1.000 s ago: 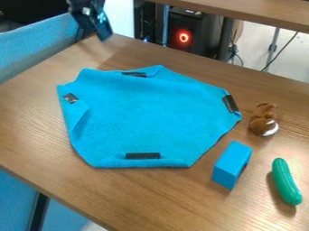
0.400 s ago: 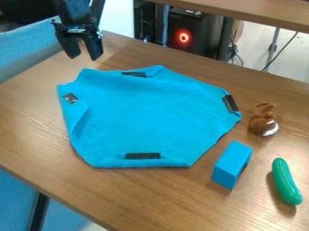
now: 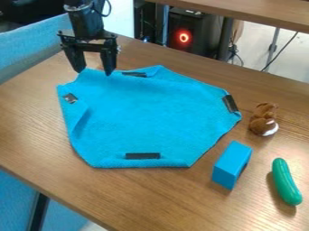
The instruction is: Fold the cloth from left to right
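One blue cloth [image 3: 145, 117], laid nearly flat on the wood-grained surface [image 3: 36, 131], its edges marked by four dark strips [image 3: 142, 156], a flap turned inward at view-left. One black pincer [image 3: 93, 72], suspended at the cloth's upper-left corner, its fingers set wide apart. To the cloth's right, placed near it: one blue block [image 3: 231, 164] and one brown-and-white plush animal [image 3: 264, 119]. Beyond the block, at view-right: one green toy cucumber [image 3: 285, 182].
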You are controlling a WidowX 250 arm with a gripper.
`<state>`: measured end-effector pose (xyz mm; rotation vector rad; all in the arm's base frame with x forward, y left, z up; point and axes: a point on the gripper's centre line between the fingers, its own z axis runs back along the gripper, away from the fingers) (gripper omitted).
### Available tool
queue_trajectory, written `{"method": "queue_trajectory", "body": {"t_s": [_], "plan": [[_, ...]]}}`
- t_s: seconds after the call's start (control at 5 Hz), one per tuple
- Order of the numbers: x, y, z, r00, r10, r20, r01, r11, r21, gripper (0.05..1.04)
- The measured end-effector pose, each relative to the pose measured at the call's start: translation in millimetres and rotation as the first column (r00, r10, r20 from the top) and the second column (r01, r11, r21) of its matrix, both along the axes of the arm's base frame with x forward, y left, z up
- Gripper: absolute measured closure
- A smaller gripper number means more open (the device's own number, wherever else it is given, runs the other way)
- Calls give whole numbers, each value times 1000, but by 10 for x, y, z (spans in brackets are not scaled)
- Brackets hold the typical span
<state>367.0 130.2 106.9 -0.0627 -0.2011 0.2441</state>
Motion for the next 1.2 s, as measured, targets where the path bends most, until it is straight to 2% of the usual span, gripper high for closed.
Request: {"method": "queue_trajectory", "body": {"t_s": [0.2, 0.4, 0.6, 0.8, 1.0, 1.2], "plan": [[-73, -96, -109, 988, 154, -3, -153, 988, 28, 85], [-99, -125, -161, 954, 299, 17, -300, 953, 44, 85], [-144, -41, -240, 920, 391, 31, -391, 920, 27, 85], [-179, 21, -316, 893, 447, 50, -448, 893, 28, 85], [-190, 58, -350, 884, 463, 66, -465, 885, 27, 85], [-207, 94, -373, 887, 456, 74, -459, 888, 38, 85]]}}
